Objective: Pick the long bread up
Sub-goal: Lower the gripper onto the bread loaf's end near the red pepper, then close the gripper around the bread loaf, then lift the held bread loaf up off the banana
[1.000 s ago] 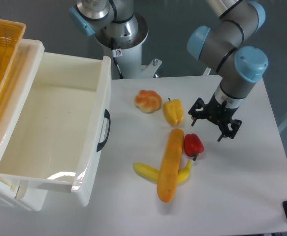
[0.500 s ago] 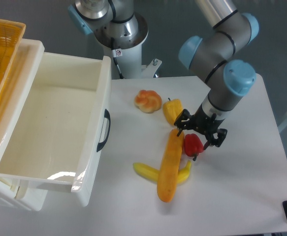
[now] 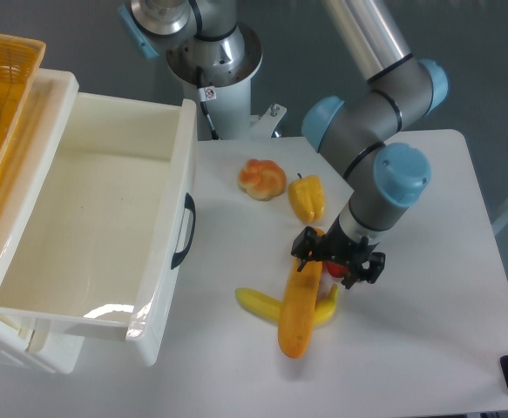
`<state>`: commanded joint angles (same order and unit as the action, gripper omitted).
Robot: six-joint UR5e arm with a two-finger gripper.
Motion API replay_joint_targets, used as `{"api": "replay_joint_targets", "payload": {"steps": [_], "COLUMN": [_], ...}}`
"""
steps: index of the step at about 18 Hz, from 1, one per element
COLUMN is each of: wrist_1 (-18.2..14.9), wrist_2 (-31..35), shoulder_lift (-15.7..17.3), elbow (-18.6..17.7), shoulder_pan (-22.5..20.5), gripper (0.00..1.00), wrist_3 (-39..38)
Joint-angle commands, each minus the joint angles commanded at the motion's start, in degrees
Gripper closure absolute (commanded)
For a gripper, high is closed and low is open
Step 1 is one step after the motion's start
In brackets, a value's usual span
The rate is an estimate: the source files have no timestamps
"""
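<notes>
The long bread (image 3: 295,306) is a smooth orange-golden loaf lying almost upright in the picture at the table's middle, resting across a yellow banana (image 3: 260,304). My gripper (image 3: 333,265) hovers over the loaf's upper end with its black fingers spread open, one finger over the loaf and the other to its right. Nothing is held between them. The gripper hides the loaf's top end and most of a red pepper (image 3: 333,269).
A yellow pepper (image 3: 307,198) and a knotted bun (image 3: 262,178) lie just behind the loaf. A white open drawer (image 3: 88,226) fills the left side, with an orange basket (image 3: 1,96) holding a green item above it. A second robot base (image 3: 206,52) stands at the back.
The gripper has travelled left and toward the front, from the right of the red pepper to over the bread's upper end, now covering the pepper. The bread has not moved.
</notes>
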<state>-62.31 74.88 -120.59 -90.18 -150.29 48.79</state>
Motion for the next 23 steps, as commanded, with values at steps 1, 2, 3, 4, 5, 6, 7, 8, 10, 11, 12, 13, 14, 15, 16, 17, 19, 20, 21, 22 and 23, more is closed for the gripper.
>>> {"api": "replay_joint_targets", "payload": {"steps": [1,2,3,4,5,6,7,8,10,11,12,13,14,15,16,17,19,20,21,22,23], "wrist_1": [0.0,0.0,-0.1,-0.1,-0.1,-0.1,-0.1,-0.2,-0.3,-0.4,-0.4,-0.4,-0.4,-0.5,-0.5,-0.5,-0.8,-1.3,-1.5,-1.6,-1.5], "wrist_2": [0.0,0.1,0.9,1.9,2.6,3.0,3.3,3.6,3.7,3.7,3.7,3.7,3.5,3.4,3.3,3.3,3.6,3.8,4.1,4.7,4.9], "shoulder_lift": [-0.4,-0.8,-1.1,-1.3,-1.6,-2.2,-2.5,-2.5,-2.8,-2.8,-2.6,-2.4,-2.2,-2.1,-2.0,-1.9,-0.5,0.2,1.0,1.7,1.8], "elbow": [-0.1,-0.2,-0.3,-0.6,-1.1,-1.1,-1.1,-1.2,-1.3,-1.3,-1.3,-1.3,-1.1,-0.7,-0.4,0.0,0.5,0.6,0.6,0.8,1.4], "shoulder_pan": [0.2,0.5,1.0,1.2,1.4,1.5,1.8,2.1,2.1,2.0,1.9,1.8,1.5,1.3,1.1,1.1,1.1,1.0,0.5,0.0,-0.2], "gripper": [0.0,0.0,0.0,0.0,0.0,0.0,0.0,0.0,0.15,0.26,0.43,0.68,0.92,1.0,1.0,1.0,1.0,1.0,1.0,1.0,1.0], "wrist_3": [-0.4,-0.4,-0.4,-0.6,-0.8,-0.9,-0.9,-1.0,-0.9,-1.0,-1.0,-0.9,-0.6,-0.5,-0.5,-0.7,-1.2,-1.3,-1.2,-1.2,-0.9]}}
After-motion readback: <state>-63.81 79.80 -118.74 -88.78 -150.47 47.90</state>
